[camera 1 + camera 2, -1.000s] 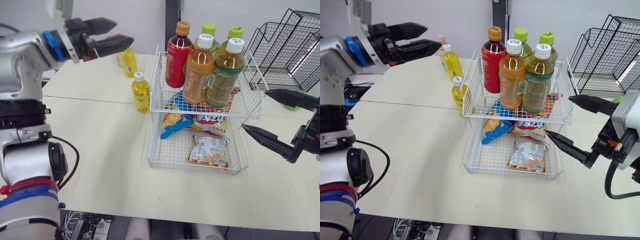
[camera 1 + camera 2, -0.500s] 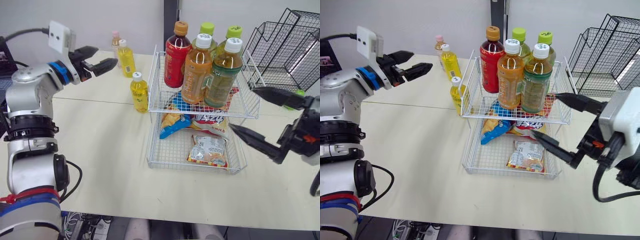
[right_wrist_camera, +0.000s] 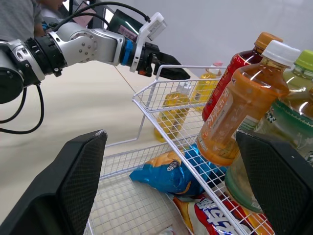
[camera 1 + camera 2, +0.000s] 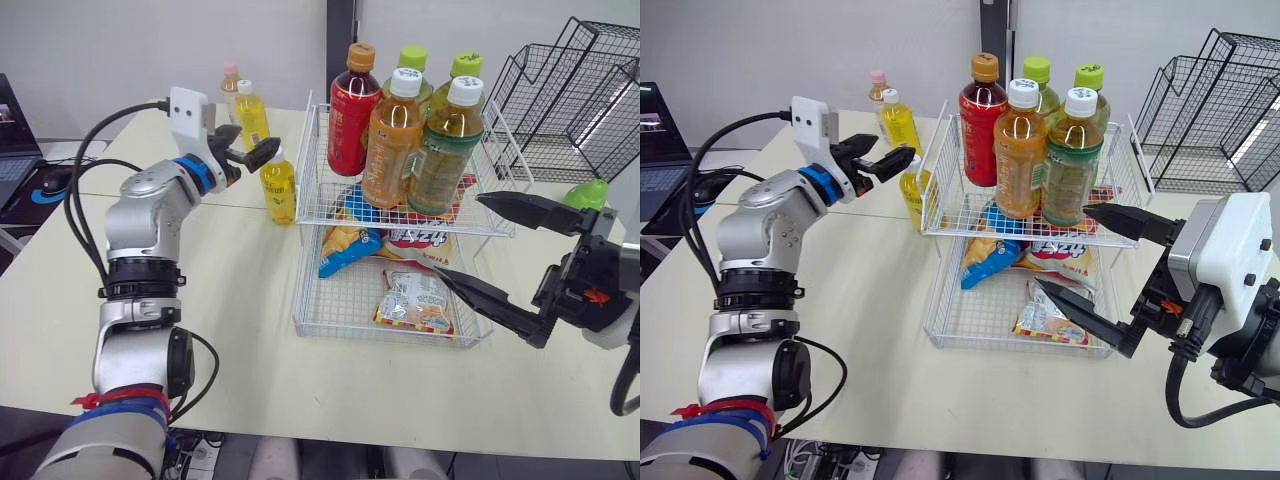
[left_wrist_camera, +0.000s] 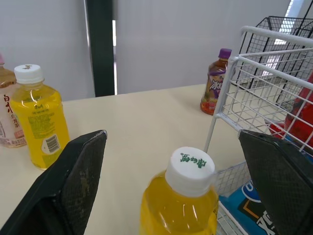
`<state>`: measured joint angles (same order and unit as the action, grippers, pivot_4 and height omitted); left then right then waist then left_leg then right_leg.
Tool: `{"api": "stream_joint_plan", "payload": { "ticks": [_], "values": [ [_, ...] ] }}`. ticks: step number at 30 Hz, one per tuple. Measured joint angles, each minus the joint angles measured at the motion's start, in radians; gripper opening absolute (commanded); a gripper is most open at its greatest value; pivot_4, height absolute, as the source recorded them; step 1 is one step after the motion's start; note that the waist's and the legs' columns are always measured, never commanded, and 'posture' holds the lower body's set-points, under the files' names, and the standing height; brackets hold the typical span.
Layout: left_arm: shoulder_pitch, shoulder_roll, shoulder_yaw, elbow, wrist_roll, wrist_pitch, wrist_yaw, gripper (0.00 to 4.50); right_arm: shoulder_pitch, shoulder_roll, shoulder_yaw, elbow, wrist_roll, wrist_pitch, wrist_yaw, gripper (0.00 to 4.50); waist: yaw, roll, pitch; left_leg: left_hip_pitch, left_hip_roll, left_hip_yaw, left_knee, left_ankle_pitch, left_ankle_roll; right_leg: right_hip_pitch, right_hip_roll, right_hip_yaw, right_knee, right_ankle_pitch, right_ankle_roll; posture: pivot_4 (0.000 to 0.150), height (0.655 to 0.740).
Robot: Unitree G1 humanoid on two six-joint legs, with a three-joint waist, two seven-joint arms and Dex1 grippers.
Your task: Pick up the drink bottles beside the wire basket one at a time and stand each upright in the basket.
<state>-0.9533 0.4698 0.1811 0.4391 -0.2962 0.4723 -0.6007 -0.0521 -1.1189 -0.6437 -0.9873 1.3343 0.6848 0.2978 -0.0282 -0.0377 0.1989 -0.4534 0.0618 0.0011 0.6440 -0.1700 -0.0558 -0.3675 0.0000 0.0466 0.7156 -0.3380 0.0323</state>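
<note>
A white two-tier wire basket (image 4: 311, 215) stands mid-table, with several bottles upright in its top tier, among them a red one (image 4: 347, 115) and an orange one (image 4: 388, 130). A small yellow bottle (image 4: 281, 185) stands just left of the basket. My left gripper (image 4: 250, 148) is open just above and short of its white cap (image 5: 190, 166), a finger on each side. Farther back stand a second yellow bottle (image 4: 250, 115) and a pink-capped bottle (image 4: 231, 80). A purple-capped bottle (image 5: 215, 81) stands behind the basket. My right gripper (image 4: 462, 238) is open at the basket's right front, holding nothing.
Snack packets (image 4: 415, 300) lie in the basket's lower tier. A black wire rack (image 4: 570, 90) stands at the back right, with a green object (image 4: 588, 192) in front of it. A laptop (image 4: 15, 150) sits at the far left. A person (image 3: 19, 14) is beyond the table.
My left gripper has come down and rightward, from high at the back left to the small yellow bottle's cap. My right gripper has moved left, closer to the basket.
</note>
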Motion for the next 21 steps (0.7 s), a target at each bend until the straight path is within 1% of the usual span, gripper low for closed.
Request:
{"api": "stream_joint_plan", "payload": {
  "ticks": [3,10,11,13,20,21],
  "values": [
    [0.0,-0.028,-0.012,0.004,0.016,-0.004,0.042,4.48,-0.01,-0.022,0.0,0.002,0.025,-0.001,-0.016,4.5,0.001,0.0,0.0,0.0,0.0,0.0,0.0,0.0,0.0,0.0,0.0,0.0,0.0,0.0,0.0,0.15,0.7347],
    [-0.004,-0.073,-0.035,0.025,0.041,-0.025,0.09,4.48,-0.014,-0.04,0.002,0.008,0.05,-0.002,-0.037,4.5,0.002,0.0,0.0,0.0,0.0,0.0,0.0,0.0,0.0,0.0,0.0,0.0,0.0,0.0,0.0,0.15,0.7347],
    [-0.007,-0.077,-0.04,0.036,0.046,-0.027,0.094,4.11,-0.014,-0.04,0.002,0.008,0.056,-0.002,-0.04,4.5,0.001,0.0,0.0,0.0,0.0,0.0,0.0,0.0,0.0,0.0,0.0,0.0,0.0,0.0,0.0,0.15,0.7347],
    [-0.011,-0.083,-0.048,0.052,0.053,-0.032,0.105,3.66,-0.014,-0.043,0.003,0.008,0.063,-0.002,-0.043,4.5,0.001,0.0,0.0,0.0,0.0,0.0,0.0,0.0,0.0,0.0,0.0,0.0,0.0,0.0,0.0,0.15,0.7347],
    [-0.033,-0.083,-0.059,0.083,0.066,-0.051,0.111,1.47,-0.014,-0.046,0.002,0.008,0.08,-0.003,-0.062,4.5,0.001,0.0,0.0,0.0,0.0,0.0,0.0,0.0,0.0,0.0,0.0,0.0,0.0,0.0,0.0,0.15,0.7347],
    [-0.033,-0.081,-0.058,0.083,0.068,-0.052,0.11,1.38,-0.014,-0.047,0.002,0.008,0.083,-0.003,-0.063,4.5,0.001,0.0,0.0,0.0,0.0,0.0,0.0,0.0,0.0,0.0,0.0,0.0,0.0,0.0,0.0,0.15,0.7347]
  ]
}}
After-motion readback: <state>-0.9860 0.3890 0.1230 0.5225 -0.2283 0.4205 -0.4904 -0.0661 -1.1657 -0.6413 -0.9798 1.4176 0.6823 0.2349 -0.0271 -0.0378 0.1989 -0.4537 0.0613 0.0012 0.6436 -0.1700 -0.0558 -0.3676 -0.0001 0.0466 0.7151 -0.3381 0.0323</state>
